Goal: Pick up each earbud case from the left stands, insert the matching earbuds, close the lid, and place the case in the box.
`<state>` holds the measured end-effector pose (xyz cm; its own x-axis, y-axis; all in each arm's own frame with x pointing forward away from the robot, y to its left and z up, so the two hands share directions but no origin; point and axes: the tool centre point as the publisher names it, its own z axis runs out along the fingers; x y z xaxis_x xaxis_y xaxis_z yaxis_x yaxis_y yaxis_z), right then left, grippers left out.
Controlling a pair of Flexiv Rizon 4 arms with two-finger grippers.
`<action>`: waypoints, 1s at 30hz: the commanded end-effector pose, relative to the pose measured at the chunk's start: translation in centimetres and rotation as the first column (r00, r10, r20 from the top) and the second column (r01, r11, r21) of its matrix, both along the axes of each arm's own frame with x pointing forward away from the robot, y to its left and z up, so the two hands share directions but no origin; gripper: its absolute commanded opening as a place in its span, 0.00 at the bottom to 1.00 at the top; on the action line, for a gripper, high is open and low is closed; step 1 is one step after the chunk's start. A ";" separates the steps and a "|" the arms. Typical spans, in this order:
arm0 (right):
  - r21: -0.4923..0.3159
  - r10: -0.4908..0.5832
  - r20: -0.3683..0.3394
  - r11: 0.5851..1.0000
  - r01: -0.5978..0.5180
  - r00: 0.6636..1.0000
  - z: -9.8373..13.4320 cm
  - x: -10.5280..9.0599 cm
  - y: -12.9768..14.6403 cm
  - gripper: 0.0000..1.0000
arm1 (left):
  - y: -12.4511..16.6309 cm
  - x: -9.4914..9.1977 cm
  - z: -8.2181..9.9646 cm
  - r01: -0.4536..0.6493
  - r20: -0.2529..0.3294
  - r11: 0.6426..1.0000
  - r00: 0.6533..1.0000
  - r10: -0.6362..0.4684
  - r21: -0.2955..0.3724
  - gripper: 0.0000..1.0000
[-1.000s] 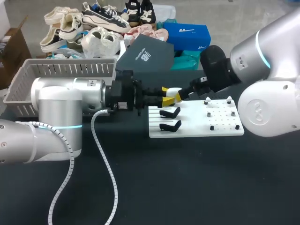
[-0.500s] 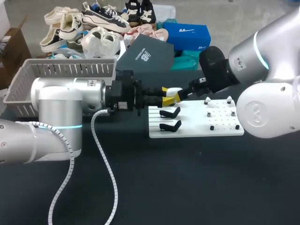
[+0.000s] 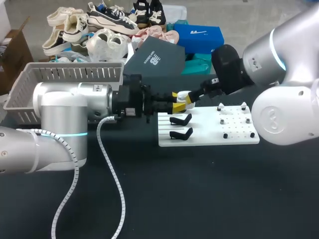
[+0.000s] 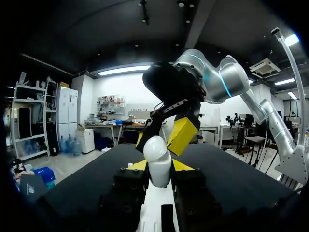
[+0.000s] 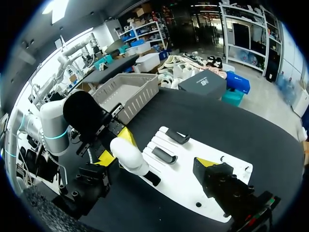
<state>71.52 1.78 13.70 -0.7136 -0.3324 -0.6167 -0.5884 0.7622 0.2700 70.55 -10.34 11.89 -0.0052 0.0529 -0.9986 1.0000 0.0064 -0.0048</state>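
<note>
The right fingers [image 4: 182, 135] have risen slightly and stand apart beside the case [image 4: 158, 159], which the left fingers [image 4: 182, 166] clamp.

The black table [image 3: 209, 194] fills the lower frame. A white stand board [image 3: 209, 135] lies right of centre. A grey basket [image 3: 70, 73] sits at upper left, seemingly on the table's far edge.
</note>
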 end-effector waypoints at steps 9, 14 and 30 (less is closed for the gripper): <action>-0.116 -0.027 0.116 0.992 0.041 0.993 3.0 1.7 -0.8 1.00 | 0.0 0.1 0.0 0.002 0.000 1.000 1.000 -0.002 0.000 0.00; -0.206 -0.074 0.163 0.973 0.107 0.984 3.6 2.7 -3.7 1.00 | 0.0 0.1 0.0 0.002 0.000 1.000 1.000 -0.002 0.000 0.00; -0.585 -0.240 0.181 0.753 0.301 0.954 -1.8 4.8 -11.5 1.00 | 0.0 0.1 0.0 0.002 0.000 1.000 1.000 -0.002 0.000 0.00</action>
<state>75.68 -10.14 12.04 -0.7626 -0.4625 -0.4522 -0.4946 0.8675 -0.0530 70.54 -10.34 11.89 -0.0052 0.0531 -0.9986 1.0000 0.0061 -0.0048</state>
